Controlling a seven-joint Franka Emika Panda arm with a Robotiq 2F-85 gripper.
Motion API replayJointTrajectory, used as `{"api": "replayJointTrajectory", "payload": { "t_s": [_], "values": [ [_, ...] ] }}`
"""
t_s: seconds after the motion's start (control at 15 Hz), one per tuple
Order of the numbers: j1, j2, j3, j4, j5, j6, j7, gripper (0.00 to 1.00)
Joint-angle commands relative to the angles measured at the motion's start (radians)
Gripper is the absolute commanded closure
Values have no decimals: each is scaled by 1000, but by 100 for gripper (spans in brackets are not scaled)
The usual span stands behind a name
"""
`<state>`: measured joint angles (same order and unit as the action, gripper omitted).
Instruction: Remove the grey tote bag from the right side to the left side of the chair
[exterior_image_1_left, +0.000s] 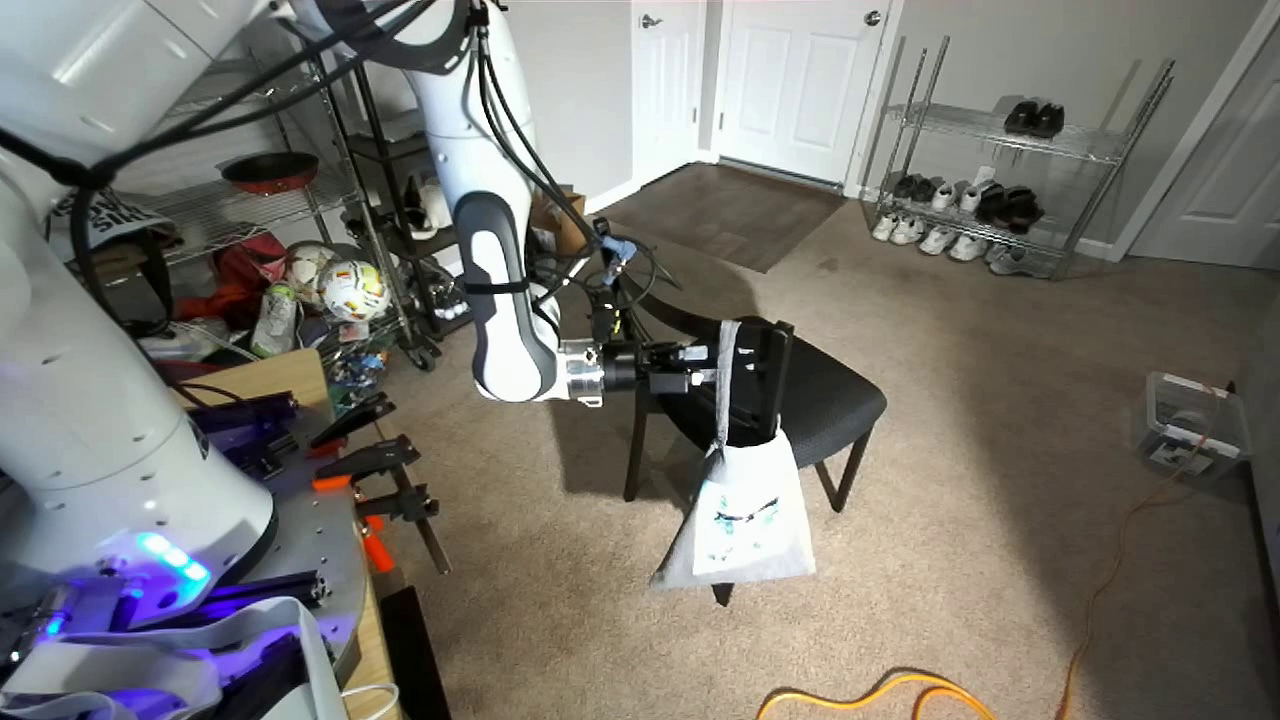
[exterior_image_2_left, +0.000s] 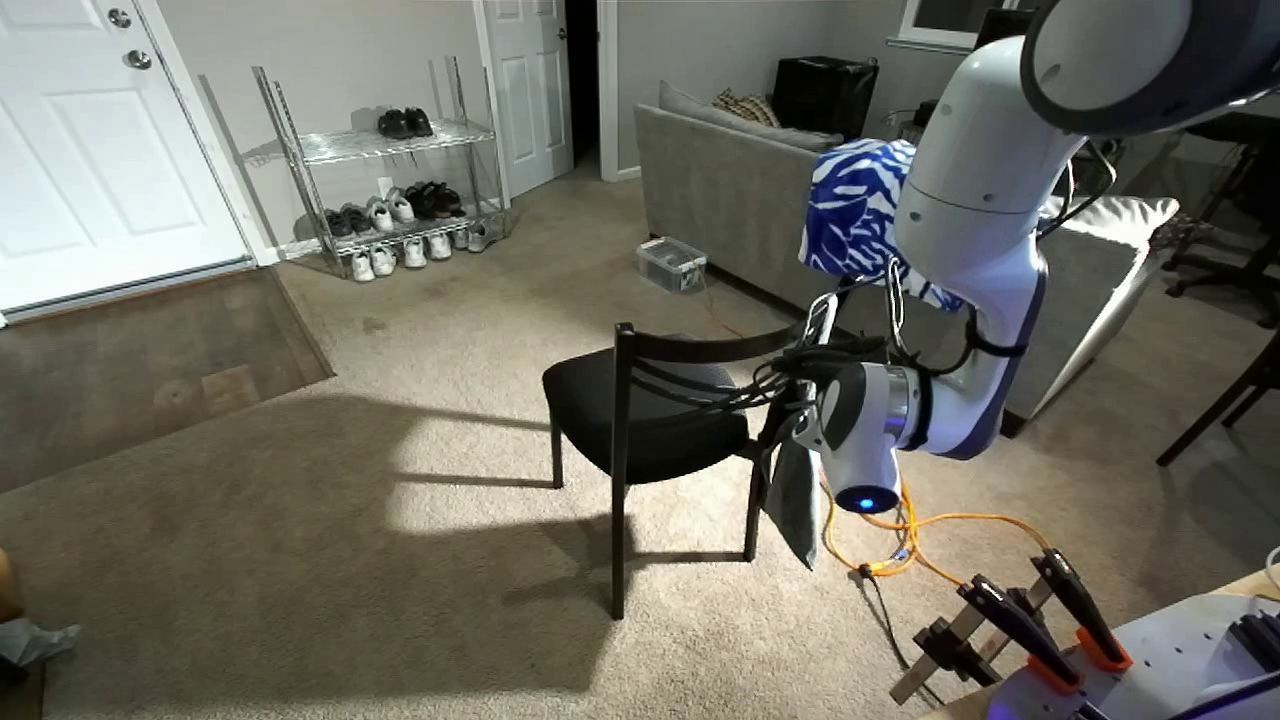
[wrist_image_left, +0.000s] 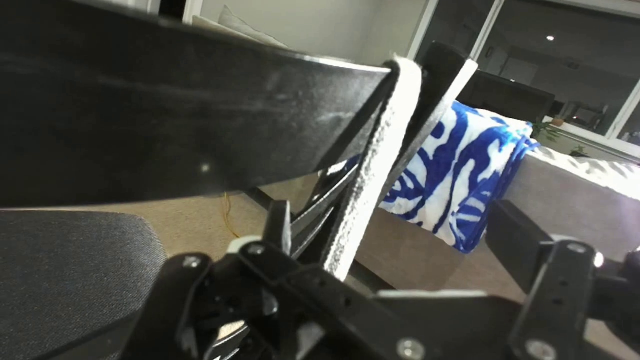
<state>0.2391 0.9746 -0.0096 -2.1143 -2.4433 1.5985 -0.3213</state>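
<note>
The grey tote bag (exterior_image_1_left: 752, 525) hangs by its pale strap (exterior_image_1_left: 726, 385) from the near end of the black chair's backrest. In an exterior view the bag (exterior_image_2_left: 794, 500) shows edge-on beside the chair (exterior_image_2_left: 650, 425). In the wrist view the strap (wrist_image_left: 377, 165) loops over the chair's top rail (wrist_image_left: 175, 115) by the upright post. My gripper (wrist_image_left: 397, 232) is open, with its fingers wide apart. The strap runs down between the fingers, closer to the left one, and its lower part is hidden behind the gripper. In an exterior view the gripper (exterior_image_1_left: 715, 368) is right at the strap.
A sofa with a blue and white blanket (exterior_image_2_left: 858, 215) stands beyond the chair. A clear bin (exterior_image_1_left: 1195, 420) and orange cable (exterior_image_1_left: 880, 690) lie on the carpet. Clamps (exterior_image_1_left: 375, 460) stick out from the robot's table. A shoe rack (exterior_image_2_left: 390, 185) stands by the wall.
</note>
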Motion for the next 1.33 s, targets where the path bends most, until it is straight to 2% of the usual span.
{"api": "replayJointTrajectory", "payload": {
  "t_s": [0.0,0.87,1.13,1.27],
  "values": [
    [-19,2,-7,18,-23,19,17,0],
    [-115,-74,-69,-17,-9,14,85,0],
    [-128,-114,-73,-52,-8,-1,102,0],
    [-116,-125,-81,-69,6,-56,89,0]
  ]
}}
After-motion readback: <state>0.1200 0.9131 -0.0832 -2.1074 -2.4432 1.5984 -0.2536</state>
